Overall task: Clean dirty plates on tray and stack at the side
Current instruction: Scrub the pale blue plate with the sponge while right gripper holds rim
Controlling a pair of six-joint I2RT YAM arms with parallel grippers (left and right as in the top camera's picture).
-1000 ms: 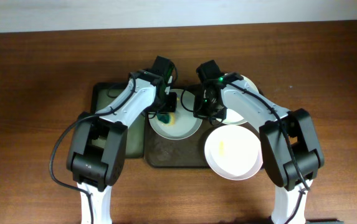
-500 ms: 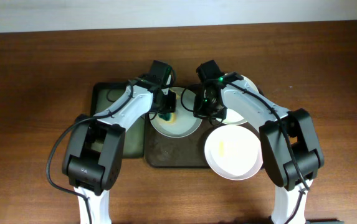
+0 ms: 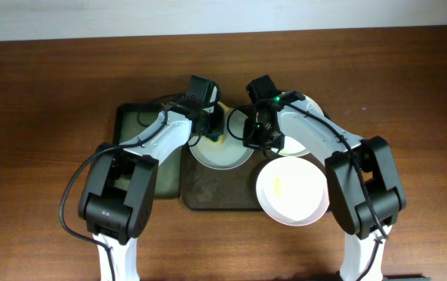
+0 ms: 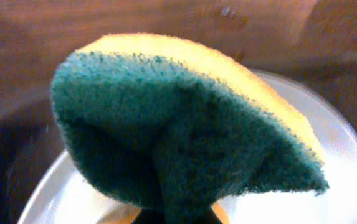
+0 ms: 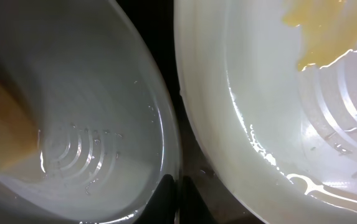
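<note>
Holding sponge (image 4: 184,124) on plate (image 3: 227,158), seemingly touching

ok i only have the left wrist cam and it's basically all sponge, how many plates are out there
observer: three. the middle plate is under your sponge, a back plate sits beside it on the right, and a front plate sticks out past the brown tray's right front corner.
operator: is anything holding the middle one
observer: the right gripper looks pinched on its right rim.
operator: which ones have food on them
observer: yellow smears show on the back plate and the front plate. the middle plate looks wet but white.
</note>
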